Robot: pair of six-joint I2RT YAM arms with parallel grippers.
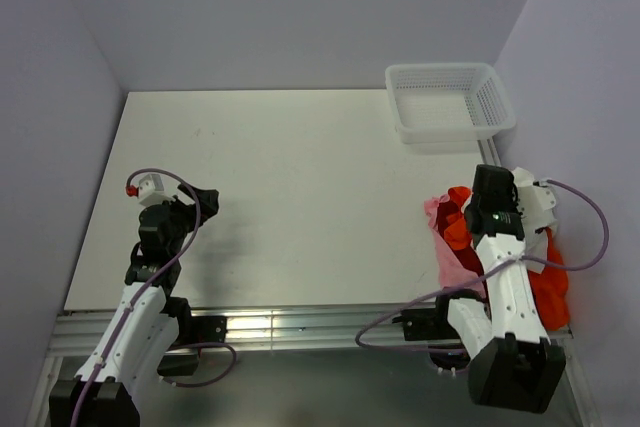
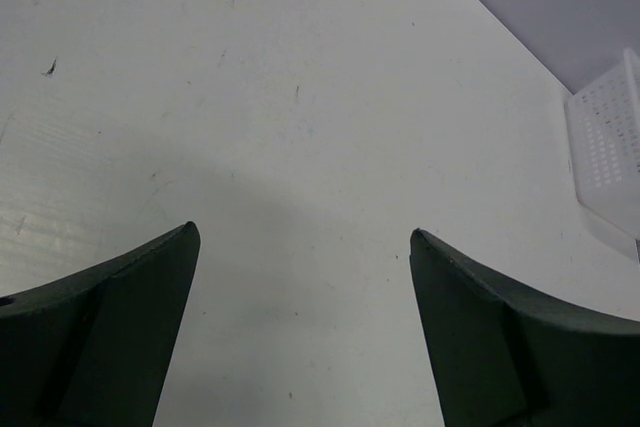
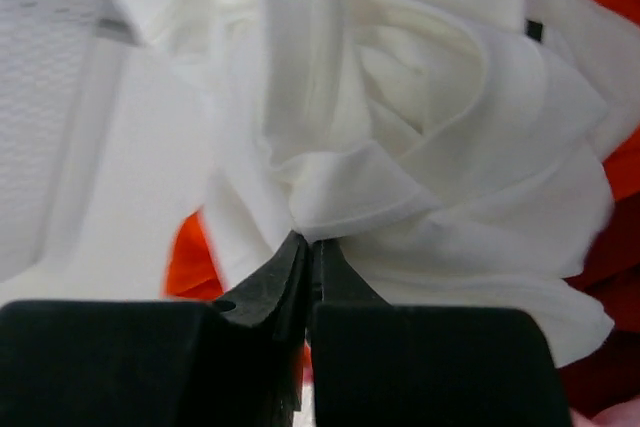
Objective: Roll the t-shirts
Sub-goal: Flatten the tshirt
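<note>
Over the right side of the table (image 1: 300, 197), my right claw (image 3: 308, 242) is pinched fully closed. Its two black fingers (image 3: 265, 282) meet at the tips with no gap showing between them, and a fold of the white t-shirt (image 3: 420, 127) is caught there. From that pinch point the white cloth bunches upward and outward in loose, crumpled folds, filling most of the wrist camera's view just beyond the tips.

Orange-red t-shirts (image 3: 185, 257) show beside and behind the white one, low on the left and along the right edge. From overhead, the heap sits at the table's right side, partly under my right arm. The orange-red t-shirts lie tangled there with a pink cloth (image 1: 438, 237) touching their left flank. Whether the white shirt has left the heap, I cannot tell.

Across the table, well apart from the shirts, my left claw (image 2: 305, 237) stands spread wide and holds nothing. Its dark fingers (image 2: 120, 327) frame only bare white tabletop, and no cloth lies near them.

Farther back, in the far right corner, a white mesh basket (image 1: 450, 102) rests against the wall, beyond the heap and apart from it. The left wrist camera catches the edge of it at upper right.
</note>
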